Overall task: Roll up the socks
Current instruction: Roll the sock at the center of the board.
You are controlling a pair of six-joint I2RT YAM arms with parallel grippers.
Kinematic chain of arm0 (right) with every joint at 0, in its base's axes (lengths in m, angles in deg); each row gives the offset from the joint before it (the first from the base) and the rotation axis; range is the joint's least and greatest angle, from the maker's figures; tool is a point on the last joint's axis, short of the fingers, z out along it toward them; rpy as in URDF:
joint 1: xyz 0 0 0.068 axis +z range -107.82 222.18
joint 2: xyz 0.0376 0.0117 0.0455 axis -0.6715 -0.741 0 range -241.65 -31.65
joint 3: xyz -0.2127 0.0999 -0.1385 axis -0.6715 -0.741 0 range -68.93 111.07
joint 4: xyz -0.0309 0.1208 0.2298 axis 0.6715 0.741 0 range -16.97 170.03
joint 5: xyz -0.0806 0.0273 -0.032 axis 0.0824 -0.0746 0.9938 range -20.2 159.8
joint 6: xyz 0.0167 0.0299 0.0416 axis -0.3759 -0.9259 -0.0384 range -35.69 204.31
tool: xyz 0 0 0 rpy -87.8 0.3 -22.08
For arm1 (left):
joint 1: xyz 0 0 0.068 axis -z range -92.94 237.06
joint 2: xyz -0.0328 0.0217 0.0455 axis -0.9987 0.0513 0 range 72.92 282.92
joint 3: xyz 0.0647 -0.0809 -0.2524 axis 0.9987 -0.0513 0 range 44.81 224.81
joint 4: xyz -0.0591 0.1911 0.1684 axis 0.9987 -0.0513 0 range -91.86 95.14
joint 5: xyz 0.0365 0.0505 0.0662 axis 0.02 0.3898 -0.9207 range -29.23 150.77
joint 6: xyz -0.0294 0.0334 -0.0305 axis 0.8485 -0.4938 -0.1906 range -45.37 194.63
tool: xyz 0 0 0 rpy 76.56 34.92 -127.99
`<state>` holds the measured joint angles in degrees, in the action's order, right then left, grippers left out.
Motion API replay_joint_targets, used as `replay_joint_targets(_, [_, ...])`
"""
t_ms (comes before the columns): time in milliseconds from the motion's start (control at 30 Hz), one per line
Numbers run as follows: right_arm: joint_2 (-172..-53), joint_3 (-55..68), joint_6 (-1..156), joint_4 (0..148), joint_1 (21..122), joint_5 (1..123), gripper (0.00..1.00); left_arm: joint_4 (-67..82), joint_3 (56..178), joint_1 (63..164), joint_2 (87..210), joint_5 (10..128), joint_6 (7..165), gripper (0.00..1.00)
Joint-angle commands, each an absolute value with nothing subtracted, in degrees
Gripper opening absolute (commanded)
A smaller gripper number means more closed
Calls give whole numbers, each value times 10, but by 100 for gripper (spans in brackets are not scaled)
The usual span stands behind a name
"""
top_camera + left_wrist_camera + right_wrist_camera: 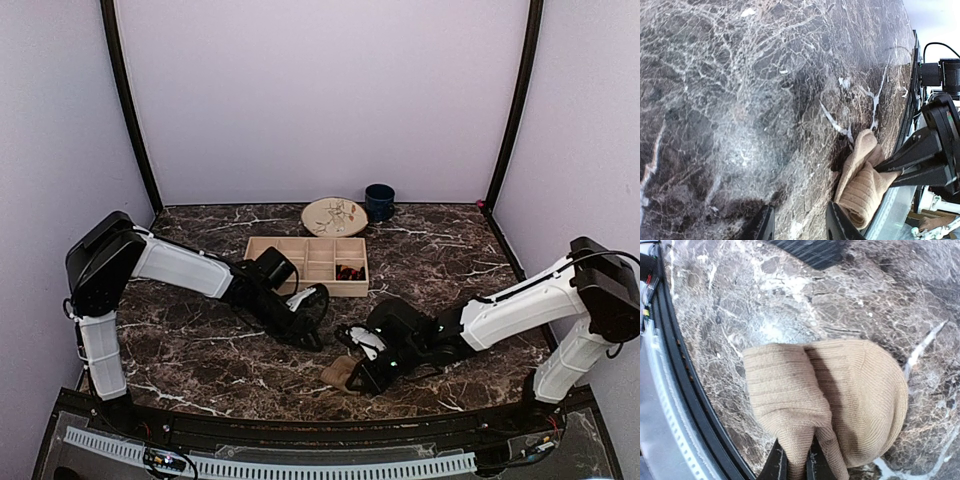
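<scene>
Right fingers: nearly shut, tips pinching a fold of the tan sock; ribbed cloth bulges out on both sides of the tips.
Same grip from the left wrist: two black fingers lie close together, clamped on the sock's edge.
Left fingers: partly open, nothing between them, only bare marble shows in the gap.
Left fingers vs sock: the sock's lower end sits just beside the right-hand tip in the wrist view; can't tell if they touch.
Tan sock: folded into two rounded lobes side by side, lying on the surface. One lobe is coarse rib, the other is finer knit and larger.
Sock position: near edge of the surface, just inside the black rim, to the left of the right fingers in the top view.
Left fingers in the top view: low over the surface, behind and to the left of the sock, apart from the right fingers.
Black-and-red sock: bunched in the right-end near compartment of the tray; too small to read the pattern.
Tray: pale wood with divided compartments, mid-surface, just behind the left fingers.
Plate: round, pale, with a faint pattern, just behind the tray.
Mug: dark blue, right beside the plate near the back wall.
Surface: dark brown marble with white veins.
</scene>
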<state>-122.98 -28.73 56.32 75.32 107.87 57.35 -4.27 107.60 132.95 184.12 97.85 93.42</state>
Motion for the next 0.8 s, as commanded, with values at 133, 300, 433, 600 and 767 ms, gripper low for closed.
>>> replay_joint_targets(133, [-1234, -331, 519, 737, 998, 419, 0, -68, 1031, 1327, 1818, 932, 903, 39])
replay_joint_targets(300, [-1246, -348, 492, 695, 954, 334, 0, -44, 1014, 1327, 1777, 944, 881, 39])
replay_joint_targets(433, [-1267, -355, 471, 662, 926, 277, 0, -67, 1033, 1332, 1761, 947, 845, 40])
replay_joint_targets(600, [-1289, -371, 433, 611, 895, 219, 0, -78, 1060, 1355, 1766, 947, 823, 40])
replay_joint_targets(767, [-1302, -390, 386, 553, 875, 177, 0, -97, 1103, 1400, 1787, 929, 797, 40])
